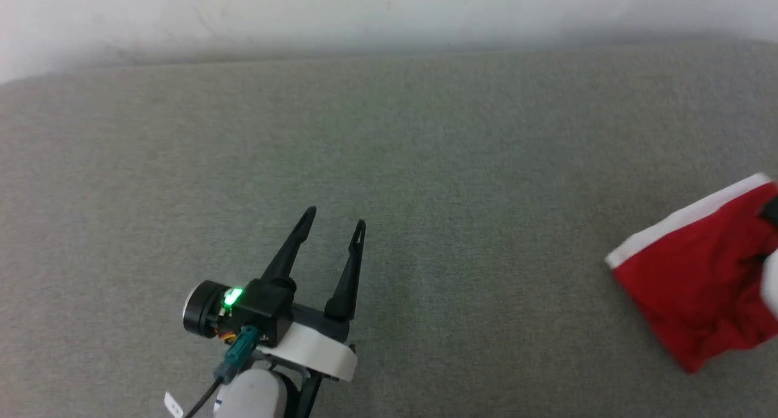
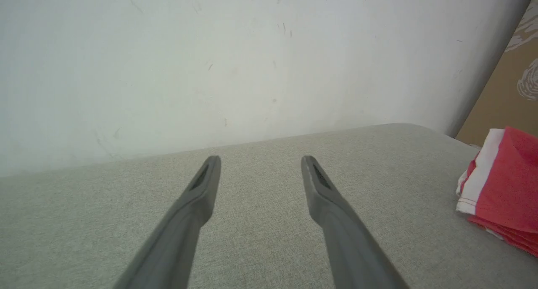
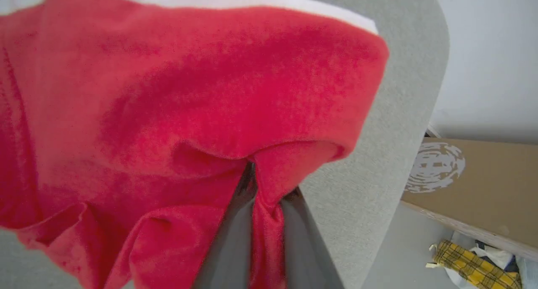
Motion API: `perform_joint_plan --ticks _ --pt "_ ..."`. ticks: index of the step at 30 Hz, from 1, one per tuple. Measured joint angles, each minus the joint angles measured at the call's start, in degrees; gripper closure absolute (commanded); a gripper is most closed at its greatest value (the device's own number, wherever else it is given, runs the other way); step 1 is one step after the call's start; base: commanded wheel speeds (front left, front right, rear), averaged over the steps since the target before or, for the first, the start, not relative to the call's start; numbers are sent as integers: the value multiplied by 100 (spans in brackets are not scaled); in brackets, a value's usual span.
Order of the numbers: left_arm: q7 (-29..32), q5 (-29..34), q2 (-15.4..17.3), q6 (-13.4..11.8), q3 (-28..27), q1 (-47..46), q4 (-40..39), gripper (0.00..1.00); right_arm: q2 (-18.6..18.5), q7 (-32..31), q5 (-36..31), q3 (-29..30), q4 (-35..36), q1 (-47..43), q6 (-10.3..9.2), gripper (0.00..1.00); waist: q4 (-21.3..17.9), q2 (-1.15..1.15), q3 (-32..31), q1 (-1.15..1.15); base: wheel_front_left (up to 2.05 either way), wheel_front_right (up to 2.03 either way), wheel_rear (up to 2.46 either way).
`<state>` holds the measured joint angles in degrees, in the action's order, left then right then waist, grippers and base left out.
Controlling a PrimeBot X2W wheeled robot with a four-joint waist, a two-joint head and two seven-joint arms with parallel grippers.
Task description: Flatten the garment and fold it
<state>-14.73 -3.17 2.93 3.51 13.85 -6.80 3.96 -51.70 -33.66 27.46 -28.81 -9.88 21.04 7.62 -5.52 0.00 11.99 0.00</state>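
Note:
The garment (image 1: 699, 272), red shorts with a white side stripe, lies folded over at the right edge of the grey surface; from the left wrist it shows as a red and white bundle (image 2: 504, 188). My right gripper (image 3: 257, 171) is shut on a pinch of the red garment (image 3: 189, 91), and the cloth drapes over its fingers and hides their tips. In the head view a dark bit of that gripper (image 1: 771, 214) pokes in at the right edge. My left gripper (image 1: 335, 219) hovers open over bare surface, far left of the garment, with nothing between its fingers (image 2: 201, 184).
The grey fabric-covered surface (image 1: 425, 163) runs back to a white wall (image 2: 210, 49). Past its rounded right end stands a brown cardboard box (image 3: 475, 184); yellow plaid cloth (image 3: 475, 268) lies on the floor below it.

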Motion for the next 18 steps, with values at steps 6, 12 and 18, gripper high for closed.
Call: perform_joint_plan --ticks 6,12,18 --pt "0 85 14 54 11 -232 -19 0 135 725 -122 1103 -1392 89 -1 100 -187 0 557 0 0 0 0" --pt "0 120 38 102 30 -359 -30 0 491 1296 -434 2167 -2521 91 0 100 -239 0 1057 1 0 0 0" --pt "0 125 40 108 42 -455 -58 0 505 1804 -944 2706 -3192 123 0 100 -166 0 1426 1 0 0 0"
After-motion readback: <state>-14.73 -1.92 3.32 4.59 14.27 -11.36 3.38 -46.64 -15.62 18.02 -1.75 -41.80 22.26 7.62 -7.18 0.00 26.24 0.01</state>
